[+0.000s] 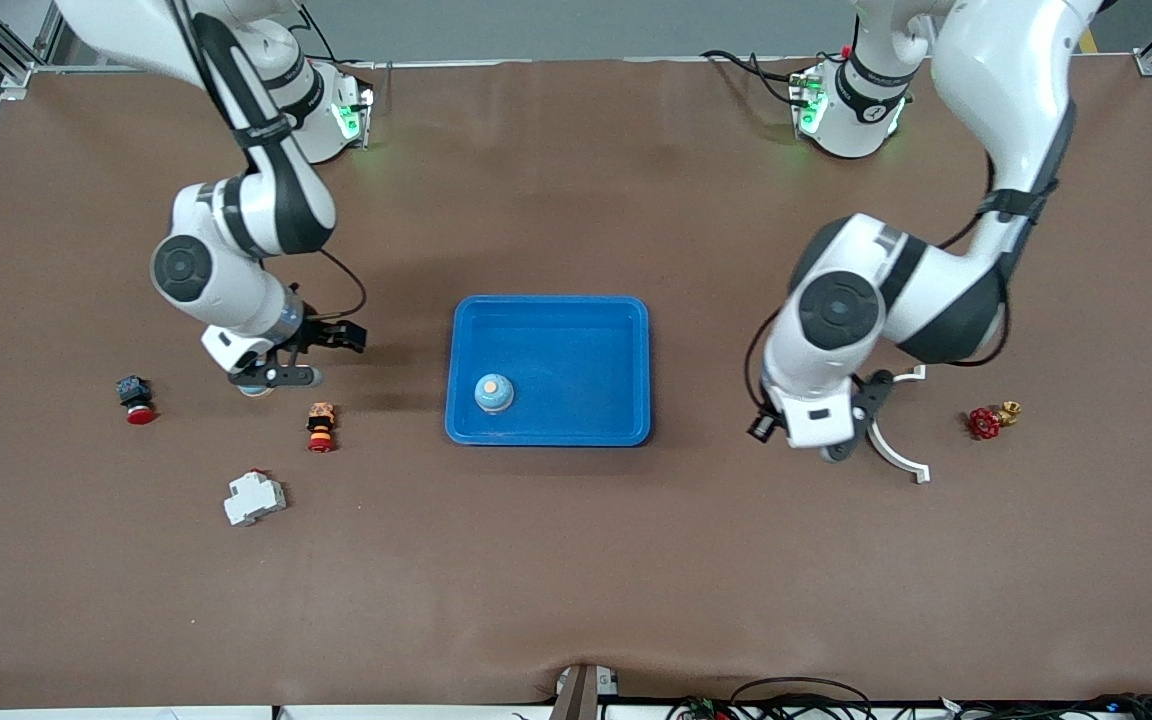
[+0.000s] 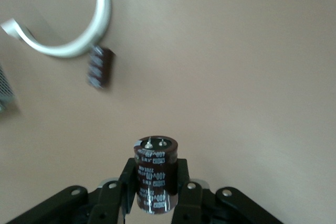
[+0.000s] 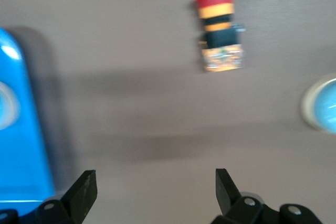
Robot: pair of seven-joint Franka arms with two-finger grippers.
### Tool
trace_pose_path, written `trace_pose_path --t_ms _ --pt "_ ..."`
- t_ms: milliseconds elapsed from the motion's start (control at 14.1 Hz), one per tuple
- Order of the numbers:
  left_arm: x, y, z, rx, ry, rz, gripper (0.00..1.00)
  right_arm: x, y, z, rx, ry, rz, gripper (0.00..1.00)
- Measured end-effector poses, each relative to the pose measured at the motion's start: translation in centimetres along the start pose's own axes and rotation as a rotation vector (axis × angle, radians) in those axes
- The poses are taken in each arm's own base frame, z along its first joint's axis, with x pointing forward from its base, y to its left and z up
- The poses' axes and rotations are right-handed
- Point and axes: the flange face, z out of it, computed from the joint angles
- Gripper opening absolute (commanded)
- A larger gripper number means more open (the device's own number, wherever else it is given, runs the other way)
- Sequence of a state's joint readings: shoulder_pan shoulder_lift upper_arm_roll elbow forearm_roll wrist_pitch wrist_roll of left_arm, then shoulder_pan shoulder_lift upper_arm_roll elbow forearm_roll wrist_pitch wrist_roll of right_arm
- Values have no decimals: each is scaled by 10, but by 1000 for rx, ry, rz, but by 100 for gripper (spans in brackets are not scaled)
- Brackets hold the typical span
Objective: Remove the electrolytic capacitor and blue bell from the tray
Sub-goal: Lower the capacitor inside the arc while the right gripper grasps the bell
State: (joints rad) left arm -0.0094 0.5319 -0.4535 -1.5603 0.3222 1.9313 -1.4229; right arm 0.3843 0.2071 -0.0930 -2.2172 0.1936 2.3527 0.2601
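Capacitor [image 2: 155, 174], 1 seen, dark brown cylinder, is clamped upright between the fingers of the left gripper [image 2: 155, 192] over bare table toward the left arm's end; "400" is read on its sleeve, the rest of the print is too small to make out. A white curved clip [image 2: 73, 35] and a small dark ribbed part [image 2: 100, 66] are seen on the table below it in the left wrist view.

Bell [image 1: 493, 392], 1 inside the tray, pale blue w/ an orange top, sits in the blue tray [image 1: 548, 432] at table centre, near the tray wall closest to the front camera.

Right gripper [image 1: 308, 356] is held wide open w/ nothing in it, low over the table between the tray and the right arm's end.

Nearby are 2 red-capped push buttons, one orange-bodied [image 1: 321, 426], one dark [image 1: 135, 398], and 1 white breaker [image 1: 254, 498]. A red valve [image 1: 989, 420] lies toward the left arm's end.
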Motion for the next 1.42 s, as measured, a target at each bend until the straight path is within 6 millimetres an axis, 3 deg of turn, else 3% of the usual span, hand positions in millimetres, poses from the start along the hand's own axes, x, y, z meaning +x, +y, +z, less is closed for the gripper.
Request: trace_pose_path --t_ms 284,497,710,923,1207,1278,1349,1420 --pt "115 -64 29 43 -100 134 0 -2 -86 -21 76 12 96 100" --pt "162 -96 59 57 -124 205 0 11 -129 -11 80 15 140 100" --pt "183 -108 95 54 -116 215 0 26 -152 7 70 11 139 100" --pt "190 -116 132 41 -70 246 0 38 -166 25 62 10 154 100" --pt "196 -130 173 71 -6 313 0 33 -193 56 -10 22 180 100" --pt "194 -132 178 79 -3 324 7 31 -197 61 -29 31 183 100" --pt "193 -133 181 85 -3 330 26 30 -201 66 -43 36 183 100" --pt "191 -134 183 90 -5 334 53 28 -205 70 -49 38 184 100"
